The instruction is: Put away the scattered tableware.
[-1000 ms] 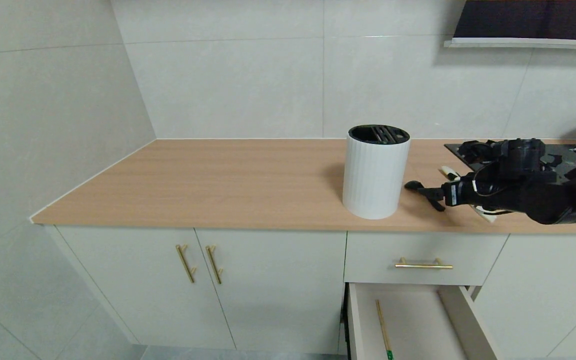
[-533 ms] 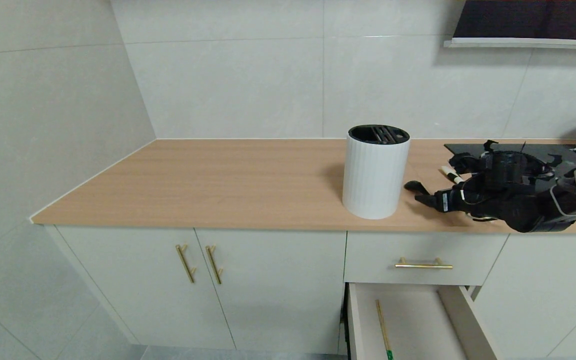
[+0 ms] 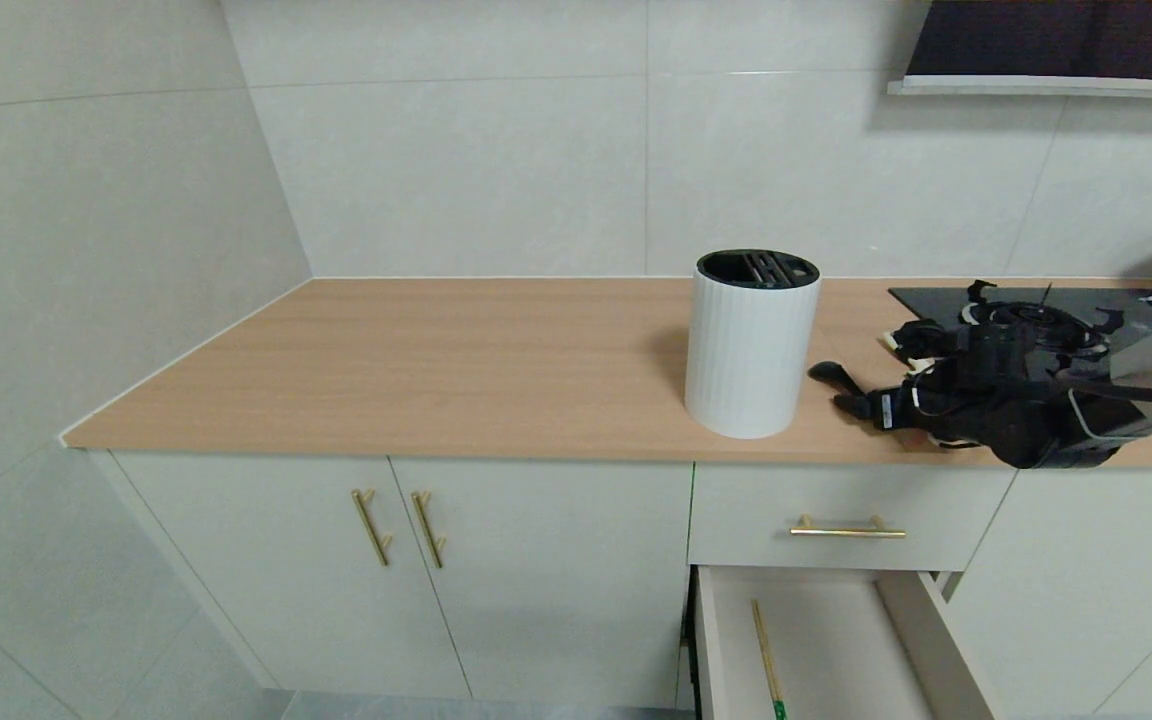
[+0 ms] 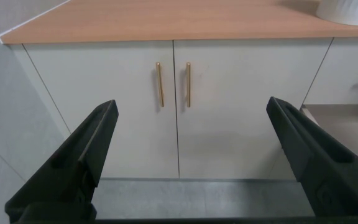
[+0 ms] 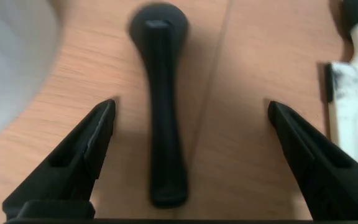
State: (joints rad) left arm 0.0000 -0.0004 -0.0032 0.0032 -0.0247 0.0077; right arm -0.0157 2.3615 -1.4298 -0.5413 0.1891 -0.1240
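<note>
The left gripper [image 4: 191, 155] is found released, its fingers spread wide and nothing between them, held low before the cream cabinet doors with slim brass handles [image 4: 173, 84]. On the light wooden countertop [image 3: 456, 360] a white ribbed cylindrical holder with a black slotted top [image 3: 751, 345] stands upright and is unchanged. At its 3 o'clock, close beside it, a slim black utensil with a rounded end [image 3: 829, 373] lies flat on the wood. Over the last second the right gripper [image 3: 851, 405] has been lowered toward the counter and brought slightly nearer the holder. It is now released, with one finger on either side of the utensil and not yet closed on it. A white-handled item with a black tip [image 5: 347, 106] lies at the utensil's 3 o'clock, apart from it. At 6 o'clock of the holder, below the counter, a cream drawer [image 3: 911, 620] stands open with a thin wooden stick [image 3: 766, 655] already inside. It is judged that the approach is complete and closure on the utensil is the step due. A graze of the holder during the lift is the risk noted.
</note>
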